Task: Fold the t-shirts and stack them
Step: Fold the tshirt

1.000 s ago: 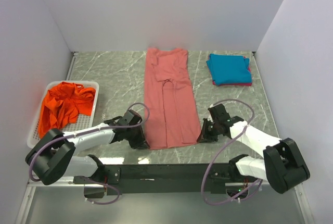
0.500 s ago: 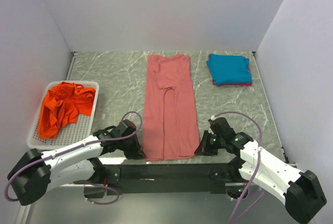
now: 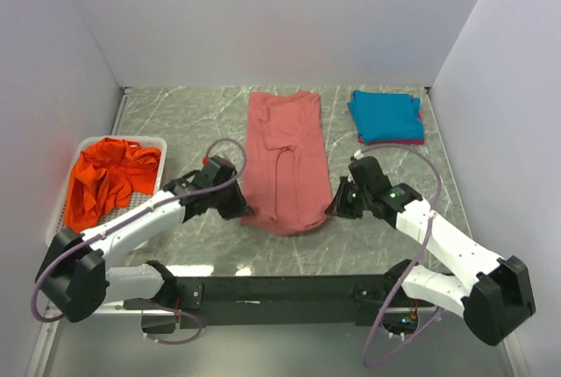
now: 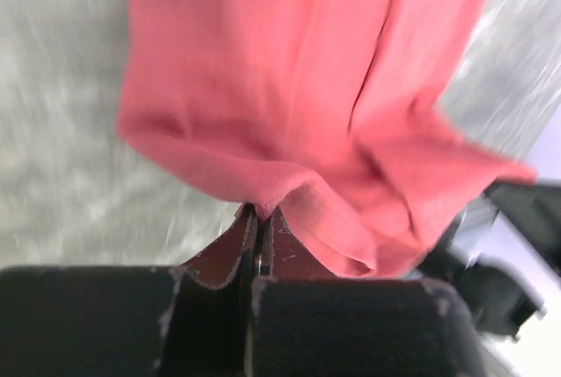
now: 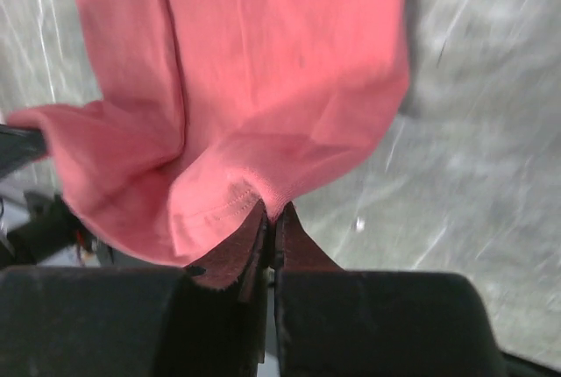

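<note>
Top external: salmon-red shirt (image 3: 285, 162) lies down the centre of the worktop (image 3: 175, 123), a long strip with its sides folded in, collar end at 12 o'clock, hem end at 6.

- Left end effector (image 3: 238, 210) is at the hem's 7 o'clock corner. Left wrist view shows its jaws pinched tight on a tuck of the salmon cloth.
- Right end effector (image 3: 337, 204) is at the 5 o'clock corner. Right wrist view shows it likewise closed hard on the stitched hem.
- The hem sags in a loose roll between the two grips.
- Teal-blue shirt (image 3: 384, 116) is folded at 1 o'clock, with a magenta shirt (image 3: 394, 141) edge showing beneath it.
- Orange shirt (image 3: 105, 180) is crumpled in the white basket (image 3: 60, 219) at 9 o'clock.

Step in hand, as I read it: a part-way fold of the salmon shirt, hem going to about the middle.

Next move calls for both arms to travel toward 12 o'clock together and level, keeping the hem taut enough not to twist. Then lay the corners square on the middle of the shirt and let go. Uneven pace would skew the fold. Stacking at 1 o'clock and the orange shirt come after.
</note>
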`<state>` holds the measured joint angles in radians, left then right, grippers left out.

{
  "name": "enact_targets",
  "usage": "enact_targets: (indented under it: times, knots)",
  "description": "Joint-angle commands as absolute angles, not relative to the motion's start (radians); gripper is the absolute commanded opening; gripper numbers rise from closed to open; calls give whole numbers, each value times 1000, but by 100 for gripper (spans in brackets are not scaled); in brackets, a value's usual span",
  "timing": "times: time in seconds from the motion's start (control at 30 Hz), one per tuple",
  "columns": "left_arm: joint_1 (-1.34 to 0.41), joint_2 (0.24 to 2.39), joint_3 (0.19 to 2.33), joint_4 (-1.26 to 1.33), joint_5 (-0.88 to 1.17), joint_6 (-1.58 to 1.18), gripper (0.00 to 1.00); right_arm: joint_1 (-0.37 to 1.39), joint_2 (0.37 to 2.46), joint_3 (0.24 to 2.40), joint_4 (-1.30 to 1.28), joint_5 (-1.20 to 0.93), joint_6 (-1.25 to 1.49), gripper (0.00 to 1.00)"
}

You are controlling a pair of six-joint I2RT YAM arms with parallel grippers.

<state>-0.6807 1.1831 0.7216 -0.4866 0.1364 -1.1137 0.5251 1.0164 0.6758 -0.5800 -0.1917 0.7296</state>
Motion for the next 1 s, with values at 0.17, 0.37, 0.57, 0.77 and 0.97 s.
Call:
enact_targets:
  times: [0.17,0.37,0.57,0.77,0.97]
  knots:
    - [-549,1362,955,-348,19,-994,1,451,1181,879,-430,-52,640,0]
    - [-490,1505,1083,-318,3,-950,1,399,1314,997,-384,-41,604,0]
    - [-431,1620,1167,-282,3,-914,1,370,1480,1106,-348,-97,578,0]
    - [-413,1719,1246,-285,3,-871,1,336,1618,1192,-328,-104,574,0]
    - [-394,1808,1311,-288,32,-836,1,314,1706,1244,-315,-98,572,0]
